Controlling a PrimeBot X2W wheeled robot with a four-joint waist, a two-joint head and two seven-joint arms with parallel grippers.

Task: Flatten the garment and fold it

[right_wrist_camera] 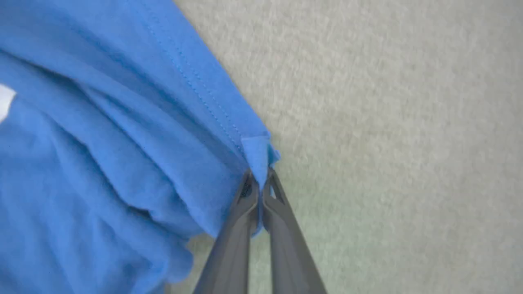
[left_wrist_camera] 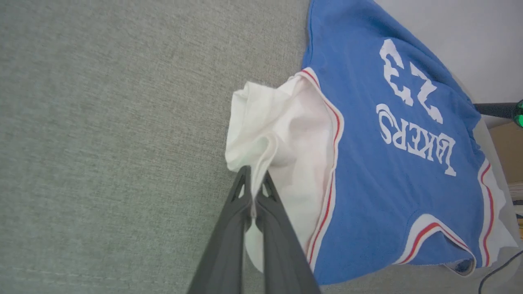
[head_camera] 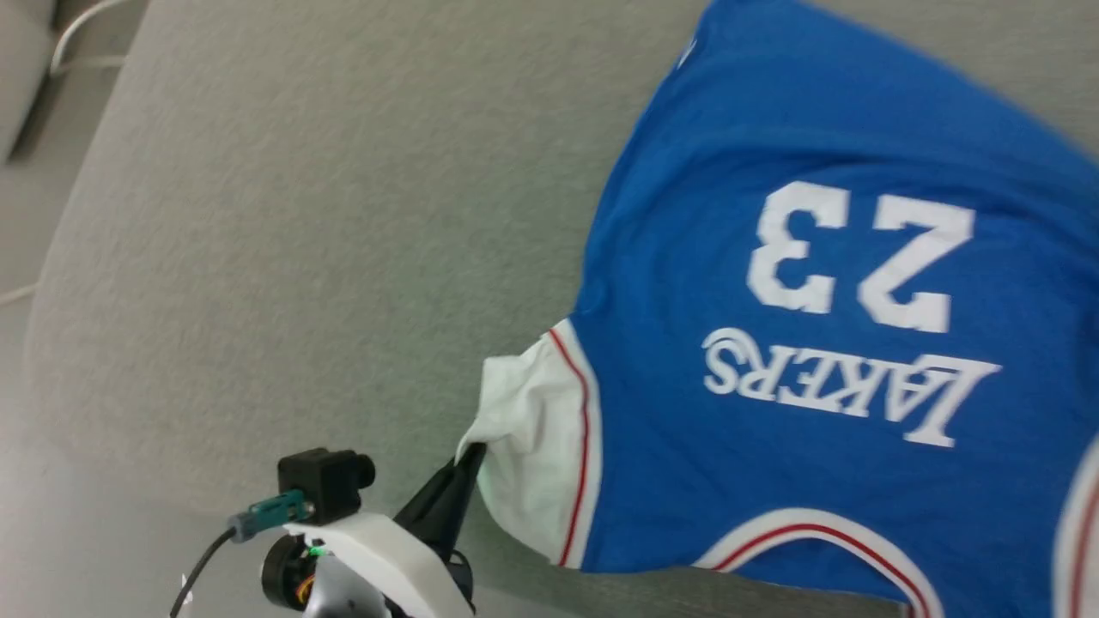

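Note:
The garment (head_camera: 773, 429), a royal-blue jersey shirt with white "LAKERS 23" lettering face up, lies on the grey cushion at the right of the head view. Its white sleeve (head_camera: 532, 429) with red trim points toward my left gripper (head_camera: 470, 455), which is shut on the sleeve's edge. In the left wrist view the left gripper (left_wrist_camera: 254, 179) pinches a bunched fold of white sleeve cloth (left_wrist_camera: 278, 139). In the right wrist view my right gripper (right_wrist_camera: 258, 179) is shut on a blue hemmed corner of the garment (right_wrist_camera: 122, 155), which is rumpled in folds to the left.
The grey fabric cushion (head_camera: 300, 215) stretches to the left of the garment, its rounded edge at the far left and front. A cable (head_camera: 86, 43) lies on the floor at the top left. A dark bar with a green light (left_wrist_camera: 500, 109) shows at the right of the left wrist view.

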